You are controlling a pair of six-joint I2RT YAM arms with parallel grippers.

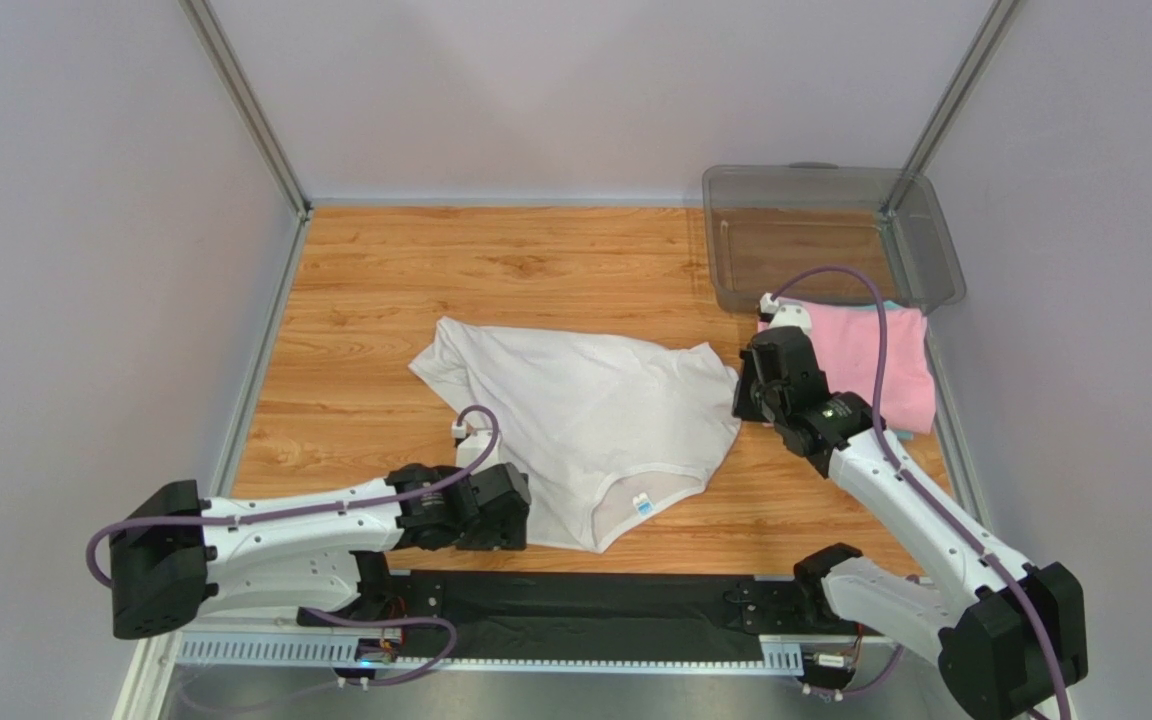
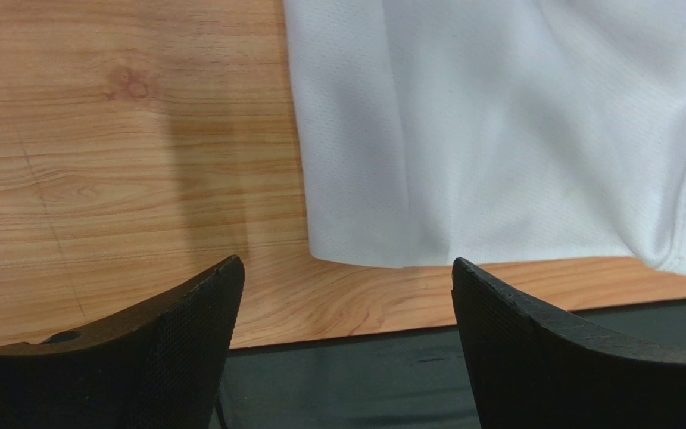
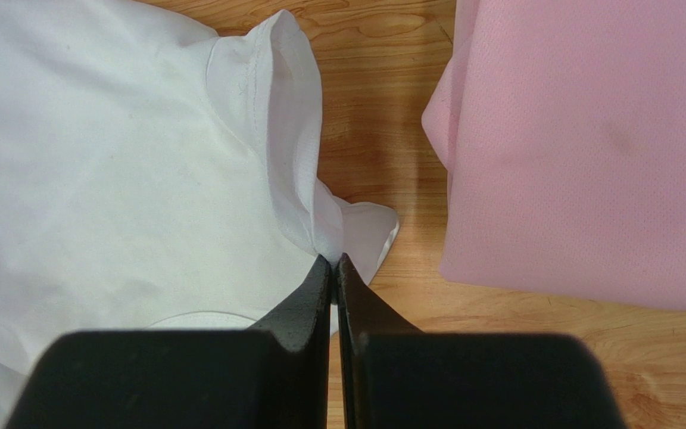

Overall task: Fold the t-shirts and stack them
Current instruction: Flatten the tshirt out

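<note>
White t-shirt (image 1: pixel 597 420) lies spread and rumpled on the middle of the wooden table (image 1: pixel 372 300), its collar toward the near edge with a small blue tag (image 1: pixel 642 507) showing inside. Pink t-shirt (image 1: pixel 875 360) sits folded at the right side of the table, just in front of a clear plastic bin (image 1: pixel 928 240) in the far right corner, and apart from the white one with bare wood between them. The right hand (image 1: pixel 745 393) is raised at the white shirt's right sleeve, clenched on a small fold of the sleeve hem that draws up into a ridge at its tips. The left hand (image 1: pixel 519 507) is released, its jaws wide apart, at the shirt's near left corner; its fingers (image 2: pixel 185 331) hang over the table's near edge beside a black mat (image 1: pixel 582 615), clear of the cloth
</note>
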